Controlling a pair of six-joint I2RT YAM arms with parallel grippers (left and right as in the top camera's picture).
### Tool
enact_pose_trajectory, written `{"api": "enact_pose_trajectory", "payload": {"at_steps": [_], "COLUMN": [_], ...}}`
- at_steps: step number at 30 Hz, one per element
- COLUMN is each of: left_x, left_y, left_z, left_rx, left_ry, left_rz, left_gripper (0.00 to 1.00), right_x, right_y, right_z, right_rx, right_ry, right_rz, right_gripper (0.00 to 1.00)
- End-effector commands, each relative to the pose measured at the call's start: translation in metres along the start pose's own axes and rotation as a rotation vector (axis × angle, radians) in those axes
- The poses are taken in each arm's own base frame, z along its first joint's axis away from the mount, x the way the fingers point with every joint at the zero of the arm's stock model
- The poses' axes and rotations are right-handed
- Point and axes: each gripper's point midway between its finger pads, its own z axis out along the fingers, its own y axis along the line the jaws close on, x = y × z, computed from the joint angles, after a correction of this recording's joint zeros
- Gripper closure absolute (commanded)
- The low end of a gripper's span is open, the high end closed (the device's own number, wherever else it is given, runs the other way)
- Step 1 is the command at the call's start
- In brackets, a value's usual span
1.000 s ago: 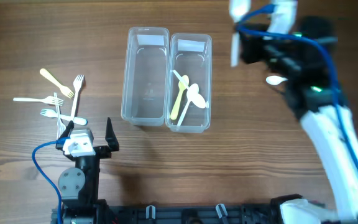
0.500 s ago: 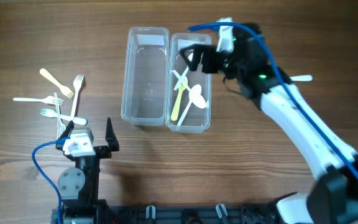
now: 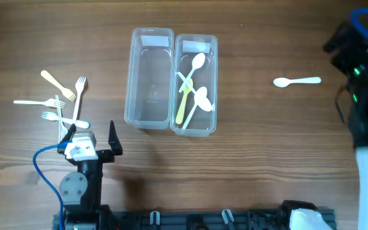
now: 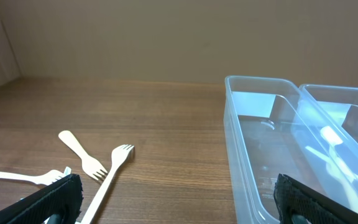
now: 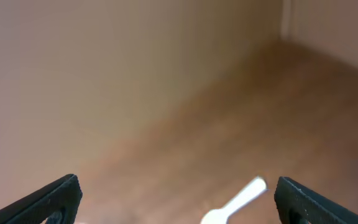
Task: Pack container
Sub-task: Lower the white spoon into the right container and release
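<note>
Two clear containers stand side by side. The left container [image 3: 128,76] [image 4: 234,124] is empty. The right container [image 3: 215,83] [image 4: 353,93] holds a yellow spoon [image 3: 185,101] and three white spoons [image 3: 197,62]. One white spoon [image 3: 297,81] [image 5: 238,200] lies on the table to the right, seen blurred between the open fingers of my right gripper [image 5: 179,202]. Several forks [image 3: 59,102] [image 4: 98,168] lie at the left. My left gripper [image 3: 89,135] [image 4: 179,205] rests open and empty near the front edge, between the forks and the left container.
My right arm [image 3: 363,83] hangs over the table's far right edge, beyond the loose spoon. The wooden table [image 3: 267,147] runs bare between the containers and that spoon. A blue cable [image 3: 40,163] loops beside the left arm's base.
My right arm passed over the right container and swung back out to the far right. One more white spoon now lies at that container's far end. The left arm stayed still.
</note>
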Motion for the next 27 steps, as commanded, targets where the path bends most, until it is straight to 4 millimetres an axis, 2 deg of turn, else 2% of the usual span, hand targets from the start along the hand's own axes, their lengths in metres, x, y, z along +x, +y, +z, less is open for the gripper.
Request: {"api": "enact_pose_trajectory", "payload": {"at_steps": [1,3,6,8,12,17,22,25,27], "left_x": [0.001,0.001,0.001,0.001,0.001,0.001,0.001,0.001,0.001], "left_y": [-0.003,-0.003,-0.003,-0.003,-0.003,-0.003,-0.003,-0.003,-0.003], "left_z": [0.0,0.0,0.0,0.0,0.0,0.0,0.0,0.0,0.0], "left_rx": [0.018,0.018,0.018,0.018,0.018,0.018,0.018,0.018,0.018], "left_ry": [0.0,0.0,0.0,0.0,0.0,0.0,0.0,0.0,0.0], "left_rz": [0.017,0.017,0.017,0.017,0.017,0.017,0.017,0.017,0.017], "left_gripper": [0.0,0.0,0.0,0.0,0.0,0.0,0.0,0.0,0.0], "right_x": [0.071,0.134,0.174,0.183,0.191,0.217,0.253,0.262,0.266], "right_y": [-0.031,-0.046,-0.062,-0.066,-0.085,-0.096,-0.11,-0.113,-0.112], "right_z": [0.087,0.135,0.16,0.165,0.172,0.191,0.209,0.212,0.212], "right_rx": [0.192,0.294,0.429,0.478,0.59,0.634,0.69,0.699,0.7], "right_ry": [0.216,0.378,0.424,0.415,0.336,0.363,0.411,0.43,0.446], "right_rz": [0.164,0.294,0.518,0.628,0.731,0.717,0.695,0.693,0.696], "right_gripper": [0.0,0.0,0.0,0.03,0.03,0.03,0.04,0.05,0.43]}}
